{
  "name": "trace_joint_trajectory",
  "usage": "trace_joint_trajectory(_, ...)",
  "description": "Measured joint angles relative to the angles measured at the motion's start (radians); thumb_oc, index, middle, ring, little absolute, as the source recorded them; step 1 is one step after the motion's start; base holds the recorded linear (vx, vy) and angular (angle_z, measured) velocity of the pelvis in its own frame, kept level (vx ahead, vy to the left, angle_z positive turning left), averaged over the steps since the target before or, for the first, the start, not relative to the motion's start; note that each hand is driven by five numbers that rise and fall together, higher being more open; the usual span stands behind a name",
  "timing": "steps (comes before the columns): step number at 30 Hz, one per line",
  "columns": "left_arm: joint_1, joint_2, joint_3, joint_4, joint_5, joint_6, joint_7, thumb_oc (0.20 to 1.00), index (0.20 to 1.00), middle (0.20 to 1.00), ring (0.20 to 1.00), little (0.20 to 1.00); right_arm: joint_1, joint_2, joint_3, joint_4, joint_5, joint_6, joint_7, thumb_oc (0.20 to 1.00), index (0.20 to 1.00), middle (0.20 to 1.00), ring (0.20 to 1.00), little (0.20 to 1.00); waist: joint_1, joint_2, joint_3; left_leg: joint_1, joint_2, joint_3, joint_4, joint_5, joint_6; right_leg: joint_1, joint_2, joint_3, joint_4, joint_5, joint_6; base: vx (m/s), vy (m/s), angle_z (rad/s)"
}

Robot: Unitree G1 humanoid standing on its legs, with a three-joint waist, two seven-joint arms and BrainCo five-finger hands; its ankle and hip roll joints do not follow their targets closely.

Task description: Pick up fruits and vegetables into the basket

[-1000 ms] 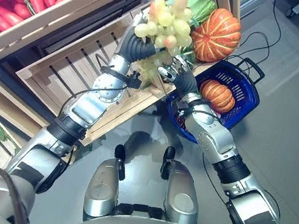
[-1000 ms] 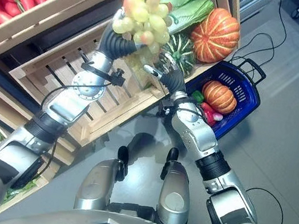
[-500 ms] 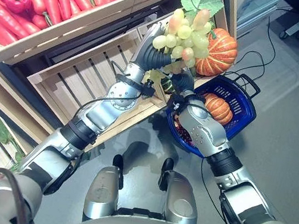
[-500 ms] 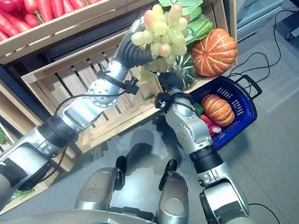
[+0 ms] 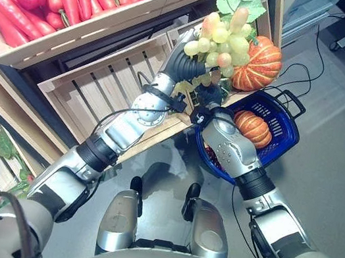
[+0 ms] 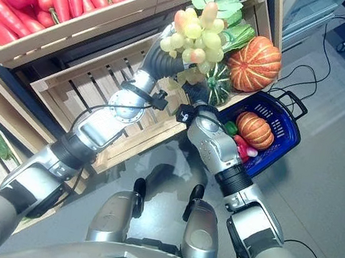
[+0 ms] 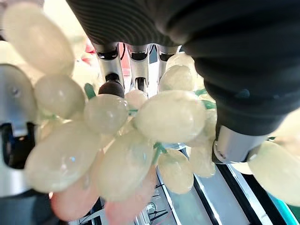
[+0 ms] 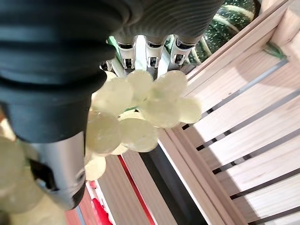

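Eye views: left hand (image 5: 182, 64) holds up a pale green-and-pink grape bunch (image 5: 220, 35) left of the blue plastic basket (image 5: 286, 119).

Left wrist: fingers curled into the loose, wobbly cluster; better to support it underneath.

Right wrist: right hand (image 8: 61, 154) fingers open around more grapes.

Blue basket (image 5: 283, 115) on grey floor (image 5: 323, 182).

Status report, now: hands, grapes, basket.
Left hand shut on grape bunch, held above the crate. Right hand open around its lower grapes. Blue basket holds a small pumpkin. Path open.
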Motion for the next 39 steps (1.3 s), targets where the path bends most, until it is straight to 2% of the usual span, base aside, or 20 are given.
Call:
trace_joint_trajectory(4, 0.0, 0.001, 0.001, 0.0, -0.003, 0.005, 0.013, 0.2, 0.2, 0.2, 0.2, 0.2, -0.01, -0.001, 0.003, 0.002, -0.073, -0.03, 0.005, 0.2, 0.2, 0.2, 0.2, 0.2, 0.0, 0.0, 0.0, -0.005, 0.0, -0.003, 0.0, 0.0, 0.0, -0.002, 0.0, -0.003, -0.001, 0.0, 0.0, 0.0, 0.0, 0.0)
trace_joint_trajectory(12, -0.001, 0.003, 0.005, 0.0, -0.022, 0.005, 0.031, 0.2, 0.2, 0.2, 0.2, 0.2, -0.021, -0.015, 0.019, 0.002, -0.211, -0.031, 0.011, 0.2, 0.2, 0.2, 0.2, 0.2, 0.003, 0.0, 0.0, -0.022, -0.002, -0.006, 0.001, 0.001, 0.001, -0.017, -0.003, -0.007, 0.001, 0.0, 0.0, 0.0, 0.0, 0.0)
trace_joint_trajectory(19, -0.004, -0.003, 0.003, 0.006, -0.025, 0.031, 0.021, 0.2, 0.2, 0.2, 0.2, 0.2, -0.027, -0.049, 0.023, 0.002, -0.226, -0.027, 0.041, 0.2, 0.2, 0.2, 0.2, 0.2, 0.007, 0.001, 0.0, -0.024, -0.003, -0.011, -0.001, 0.002, 0.0, -0.017, -0.003, -0.011, -0.001, 0.0, 0.0, 0.0, -0.01, 0.01)
trace_joint_trajectory(25, -0.006, -0.009, 0.002, 0.008, -0.091, 0.045, 0.004, 0.2, 0.2, 0.2, 0.2, 0.2, -0.027, -0.069, 0.023, 0.002, -0.208, -0.024, 0.048, 0.2, 0.2, 0.2, 0.2, 0.2, 0.015, 0.001, 0.001, -0.024, -0.003, -0.011, -0.001, 0.002, 0.0, -0.017, -0.003, -0.011, -0.001, -0.001, 0.0, 0.0, -0.016, 0.0)
trace_joint_trajectory(27, -0.006, -0.018, 0.0, 0.01, -0.106, 0.047, -0.004, 0.454, 0.454, 0.454, 0.454, 0.454, -0.027, -0.073, 0.023, 0.002, -0.195, -0.024, 0.048, 0.2, 0.2, 0.2, 0.2, 0.2, 0.018, 0.001, 0.002, -0.024, -0.003, -0.011, -0.001, 0.002, 0.0, -0.017, -0.003, -0.011, 0.0, -0.001, 0.0, 0.0, 0.0, 0.0)
trace_joint_trajectory(28, -0.006, -0.019, 0.0, 0.012, -0.112, 0.051, -0.011, 0.752, 0.752, 0.752, 0.752, 0.752, -0.027, -0.073, 0.023, 0.004, -0.187, -0.024, 0.048, 0.2, 0.2, 0.2, 0.2, 0.2, 0.019, 0.002, 0.002, -0.024, -0.003, -0.011, -0.001, 0.002, 0.0, -0.017, -0.003, -0.011, 0.0, -0.001, 0.0, 0.0, 0.0, 0.0)
trace_joint_trajectory(29, -0.006, -0.02, 0.0, 0.016, -0.112, 0.057, -0.017, 1.0, 1.0, 1.0, 1.0, 1.0, -0.027, -0.074, 0.023, 0.008, -0.181, -0.024, 0.048, 0.2, 0.2, 0.2, 0.2, 0.2, 0.019, 0.002, 0.002, -0.024, -0.003, -0.011, -0.001, 0.002, 0.0, -0.017, -0.003, -0.011, 0.0, -0.001, 0.0, 0.0, 0.0, 0.0)
trace_joint_trajectory(39, -0.015, -0.026, 0.0, 0.03, -0.12, 0.107, -0.074, 1.0, 1.0, 1.0, 1.0, 1.0, -0.026, -0.086, 0.023, 0.031, -0.161, -0.024, 0.051, 0.2, 0.2, 0.2, 0.2, 0.2, 0.012, 0.006, 0.005, -0.024, -0.003, -0.009, 0.0, 0.002, 0.001, -0.017, -0.003, -0.009, 0.0, -0.001, 0.0, 0.0, -0.003, 0.0)
